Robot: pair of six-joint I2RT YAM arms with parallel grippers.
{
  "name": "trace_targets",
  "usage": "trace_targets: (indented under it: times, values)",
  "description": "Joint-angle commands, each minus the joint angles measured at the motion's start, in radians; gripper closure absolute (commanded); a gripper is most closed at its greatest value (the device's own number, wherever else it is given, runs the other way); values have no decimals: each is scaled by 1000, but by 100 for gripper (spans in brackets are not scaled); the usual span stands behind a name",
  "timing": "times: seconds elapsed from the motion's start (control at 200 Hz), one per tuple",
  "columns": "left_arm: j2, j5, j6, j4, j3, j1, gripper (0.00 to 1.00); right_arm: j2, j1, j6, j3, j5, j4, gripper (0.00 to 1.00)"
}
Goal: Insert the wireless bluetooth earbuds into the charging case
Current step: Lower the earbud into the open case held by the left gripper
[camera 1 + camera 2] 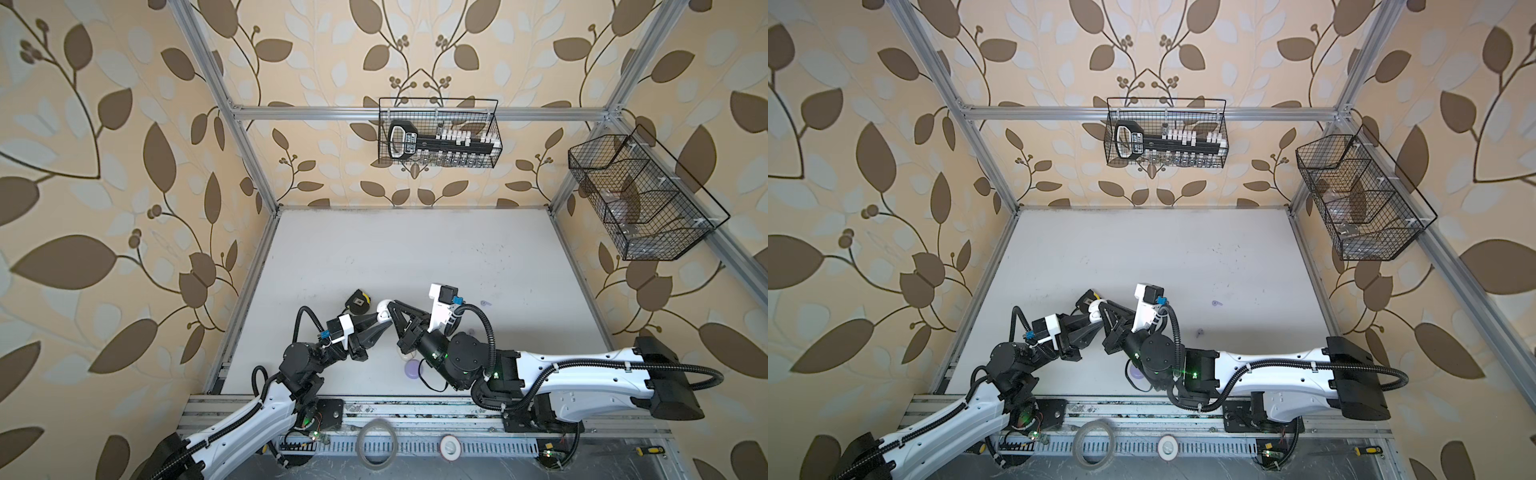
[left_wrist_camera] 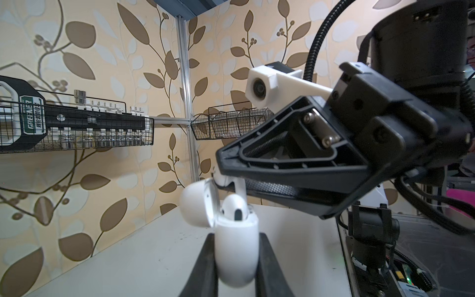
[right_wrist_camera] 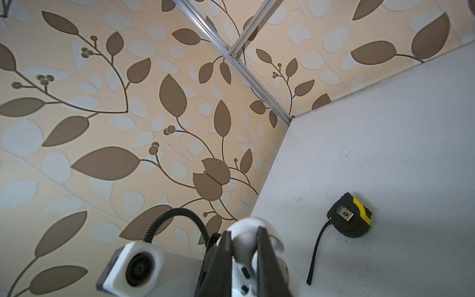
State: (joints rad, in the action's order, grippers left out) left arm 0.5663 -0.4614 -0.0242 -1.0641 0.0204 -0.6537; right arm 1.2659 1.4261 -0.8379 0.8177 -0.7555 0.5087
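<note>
Inserting: left claw [image 2: 236,237] clamps open case [image 2: 236,259]; right claw [image 3: 243,231], clamped on earbud [image 3: 241,254], just above case. Next, probably ease stem into free socket.

Seemingly "GREENER" on socket-set handle [image 2: 30,117]

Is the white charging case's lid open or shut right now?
Open. In the left wrist view the white charging case has its lid swung back, and a white earbud sits in the mouth.
</note>
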Motion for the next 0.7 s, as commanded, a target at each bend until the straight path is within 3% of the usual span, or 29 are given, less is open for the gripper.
trace_targets:
  times: [0.0,0.355,0.51,0.695]
  values:
    - [-15,-8,18,-65,8,-3,100,24,17,-27,24,-10,-38,93]
    - [-23,1,23,-48,8,-4,100,19,35,-33,20,-32,-81,92]
    - [-23,0,24,-48,8,-3,100,6,37,-26,20,-50,-97,75]
    - [-22,2,24,-47,8,-4,100,-26,42,-11,11,-71,-108,66]
